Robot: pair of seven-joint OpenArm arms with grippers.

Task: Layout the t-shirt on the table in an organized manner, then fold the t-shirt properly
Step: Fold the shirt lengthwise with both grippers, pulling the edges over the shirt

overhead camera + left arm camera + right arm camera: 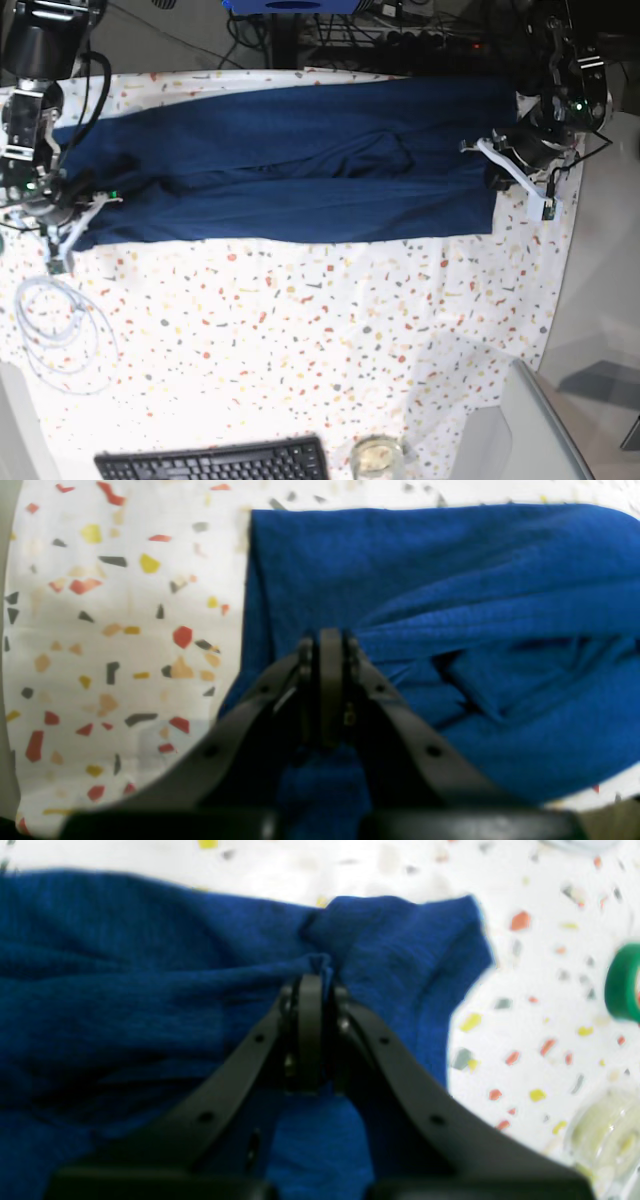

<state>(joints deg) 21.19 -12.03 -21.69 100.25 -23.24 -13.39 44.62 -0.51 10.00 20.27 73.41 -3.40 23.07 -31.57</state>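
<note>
Matte black claw [330, 640] arms, round screw holes

Bright, even light; both wrist views blurred, perhaps defocused, edges vignetted.

T-shirts: we count one t-shirt [290, 165];
Tables: one table [300, 330];
Grippers: two, left gripper [327, 637] and right gripper [312, 982];
Keyboards: one keyboard [215, 462];
Tape rolls: one green roll [625, 982]

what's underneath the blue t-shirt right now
The t-shirt lies stretched across the table, whose speckled white cloth shows around its edges. Whatever else lies beneath the fabric is covered and cannot be seen.
</note>
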